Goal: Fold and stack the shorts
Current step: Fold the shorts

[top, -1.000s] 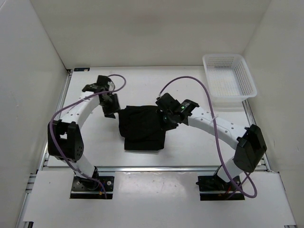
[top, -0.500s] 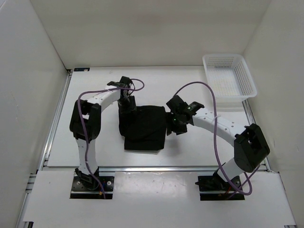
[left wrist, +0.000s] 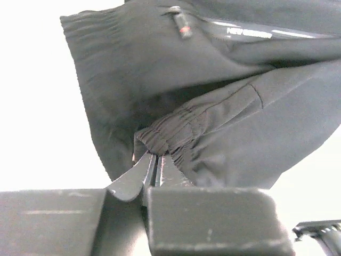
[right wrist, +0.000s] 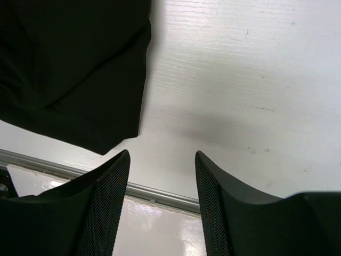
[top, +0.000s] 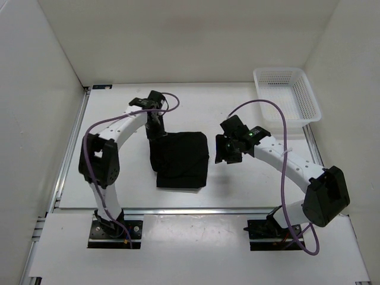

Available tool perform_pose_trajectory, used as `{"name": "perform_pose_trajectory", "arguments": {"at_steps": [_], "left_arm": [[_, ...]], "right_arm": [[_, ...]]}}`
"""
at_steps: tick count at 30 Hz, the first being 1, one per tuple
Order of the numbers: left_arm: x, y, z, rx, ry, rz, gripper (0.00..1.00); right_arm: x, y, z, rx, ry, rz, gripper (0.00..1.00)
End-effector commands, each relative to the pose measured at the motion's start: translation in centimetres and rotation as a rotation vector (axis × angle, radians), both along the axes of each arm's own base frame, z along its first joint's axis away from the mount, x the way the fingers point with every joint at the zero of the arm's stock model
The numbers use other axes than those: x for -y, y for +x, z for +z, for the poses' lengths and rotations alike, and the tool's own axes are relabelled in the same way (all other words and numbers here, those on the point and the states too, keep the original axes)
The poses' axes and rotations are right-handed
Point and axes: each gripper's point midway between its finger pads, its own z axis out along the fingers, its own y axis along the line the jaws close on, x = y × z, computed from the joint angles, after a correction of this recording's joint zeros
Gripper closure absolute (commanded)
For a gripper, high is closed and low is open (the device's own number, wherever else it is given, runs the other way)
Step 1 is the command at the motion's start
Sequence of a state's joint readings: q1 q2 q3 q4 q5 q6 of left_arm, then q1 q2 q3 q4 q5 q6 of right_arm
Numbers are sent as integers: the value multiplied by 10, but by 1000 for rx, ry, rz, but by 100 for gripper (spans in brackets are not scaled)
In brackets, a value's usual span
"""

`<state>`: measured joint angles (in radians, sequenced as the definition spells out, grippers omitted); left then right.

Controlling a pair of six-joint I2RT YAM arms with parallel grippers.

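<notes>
The left end effector (left wrist: 154, 160) is clenched on a bunched elastic edge of the shorts (top: 180, 160), its tips partly buried in cloth. The right end effector (right wrist: 161, 157) hangs released over the desk (right wrist: 240, 80) just right of that folded garment, which lies mid-desk and is cropped in both wrist views.

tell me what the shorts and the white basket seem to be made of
Shorts: thin soft black fabric, probably synthetic; matte with a faint sheen, it drapes and creases, and the waistband puckers like elastic. Basket: white, apparently moulded plastic; regular mesh of small holes, stiff rim.
</notes>
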<state>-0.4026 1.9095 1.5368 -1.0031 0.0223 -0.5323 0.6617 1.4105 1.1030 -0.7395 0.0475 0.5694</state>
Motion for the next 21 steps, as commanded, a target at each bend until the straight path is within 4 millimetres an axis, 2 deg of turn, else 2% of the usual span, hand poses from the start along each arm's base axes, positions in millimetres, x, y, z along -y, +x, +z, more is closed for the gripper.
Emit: {"name": "perform_pose_trajectory", "arguments": {"at_steps": [1, 2, 4, 5, 6, 7, 9, 11, 12, 13, 14, 16, 17, 18, 21], "left_arm": [[-34, 2, 58, 122, 13, 76, 90], [-37, -1, 65, 132, -10, 84, 90], [-54, -4, 58, 112, 7, 102, 90], [-59, -5, 56, 103, 10, 114, 90], [-63, -4, 55, 104, 14, 114, 90], [-72, -4, 47, 78, 24, 136, 90], [-72, 3, 32, 60, 14, 121, 90], [-77, 11, 23, 37, 15, 116, 69], [-77, 14, 10, 7, 25, 107, 64], [-77, 15, 8, -11, 30, 107, 62], [-78, 23, 15, 9, 39, 101, 53], [-85, 28, 23, 31, 76, 111, 52], [-92, 32, 37, 62, 90, 129, 42], [-97, 33, 54, 106, 106, 148, 41], [-106, 27, 77, 155, 91, 183, 41]], "right_arm": [[7, -2, 10, 25, -1, 6, 42], [7, -2, 10, 25, -1, 6, 42], [7, -2, 10, 28, -4, 14, 39], [8, -4, 7, 21, -10, 14, 30], [8, -4, 7, 20, -10, 14, 25], [8, -4, 7, 20, -10, 14, 23], [8, -4, 7, 20, -10, 14, 19], [7, -2, 7, 28, -4, 14, 17], [6, -4, 8, 22, 4, 19, 16], [6, -4, 8, 22, 4, 19, 16], [4, -5, 8, 16, 11, 24, 16], [3, -6, 8, 11, 19, 29, 14], [0, -6, 7, 12, 35, 35, 13], [-9, -9, 9, -1, 77, 57, 11], [-27, -6, 4, -18, 145, 104, 9]]}}
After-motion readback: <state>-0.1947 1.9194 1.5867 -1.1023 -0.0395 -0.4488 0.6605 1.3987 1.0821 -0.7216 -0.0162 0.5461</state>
